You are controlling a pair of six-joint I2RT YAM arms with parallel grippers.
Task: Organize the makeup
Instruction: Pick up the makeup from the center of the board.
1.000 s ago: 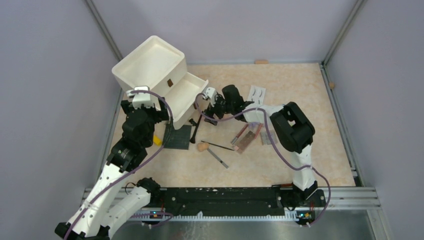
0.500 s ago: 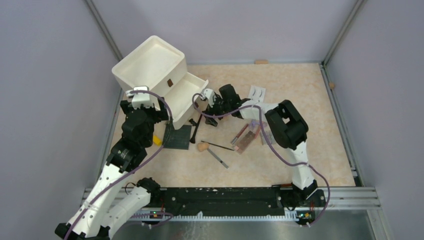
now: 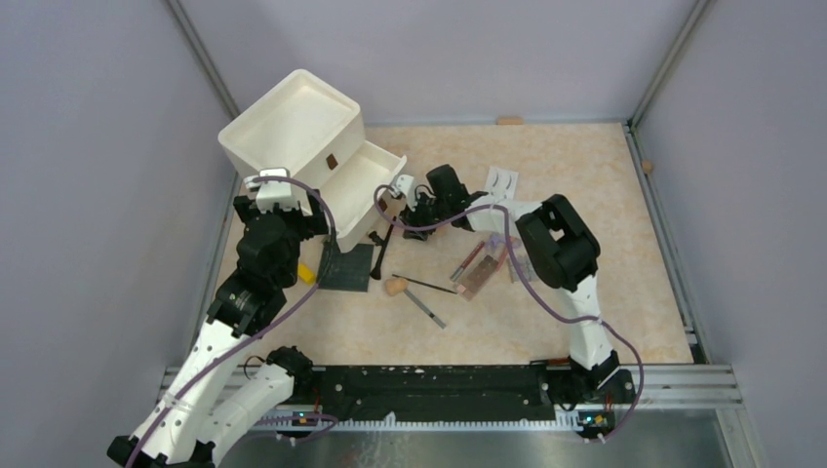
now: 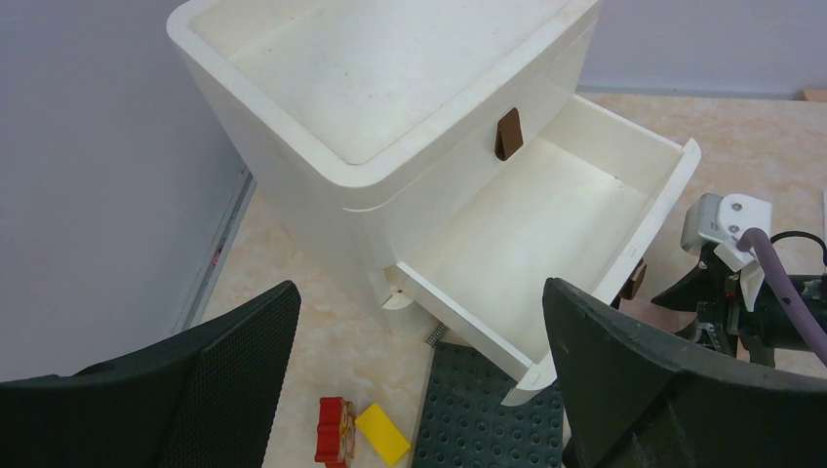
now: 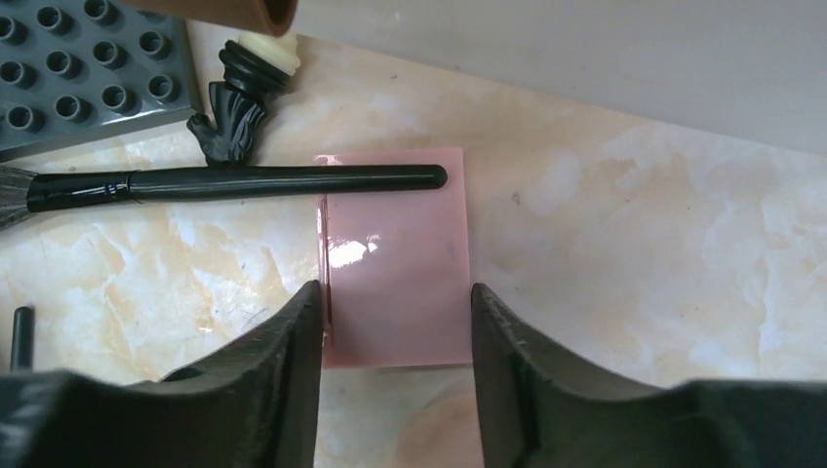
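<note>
Right pincer [image 5: 395,336] is clamped on the pink compact [image 5: 395,249] - it's lying flat on the bench [image 5: 634,244], with a black brush [image 5: 244,182] across its far edge. Left pincer [image 4: 419,366] gapes wide in front of the open drawer [image 4: 527,224].

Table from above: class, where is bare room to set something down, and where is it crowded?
Bare: far-right table beyond the right arm; near strip by the rail. Crowded: from the studded plate to the brown palette.

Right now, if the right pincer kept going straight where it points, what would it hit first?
The pink compact: the right pincer points down at it, fingers close at both sides, table just beneath. A brush lies across its far edge.
</note>
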